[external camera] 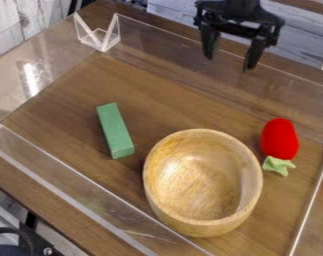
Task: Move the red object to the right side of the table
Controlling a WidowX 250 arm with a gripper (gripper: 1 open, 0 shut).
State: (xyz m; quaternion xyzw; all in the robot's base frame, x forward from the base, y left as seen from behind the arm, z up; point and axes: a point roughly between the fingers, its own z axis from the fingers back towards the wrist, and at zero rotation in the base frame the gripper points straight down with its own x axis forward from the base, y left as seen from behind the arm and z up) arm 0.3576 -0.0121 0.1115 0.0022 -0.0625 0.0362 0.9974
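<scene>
I am holding my end effector (239, 47) up near the far edge of the worktop (191, 95), its dark fingers pointing downward and spread wide with nothing between them. Nothing is hanging from it or touching it, so I am carrying nothing at this moment.

The red object (279, 138) is lying on the worktop close to the clear acrylic wall (313, 205) on the right side of the picture, with its little light-green stem end (276, 165) pointing toward the near edge. It is sitting just beside the wooden bowl (203, 180), outside the rim and not inside it. Whether it is actually touching the bowl I cannot tell from this angle. The green block (116, 130) is lying well apart from it, on the other side of the bowl, toward the left.

Judging from how things are lying, the red object is already sitting on the right side of the worktop and I am standing clear of it with empty fingers, so I am reading the task as essentially done. What could remain, in my judgement, is only confirming that the fruit is resting steadily and is not rolling, and keeping my end effector out of its way. I am seeing nothing that is calling for another grasp.
</scene>
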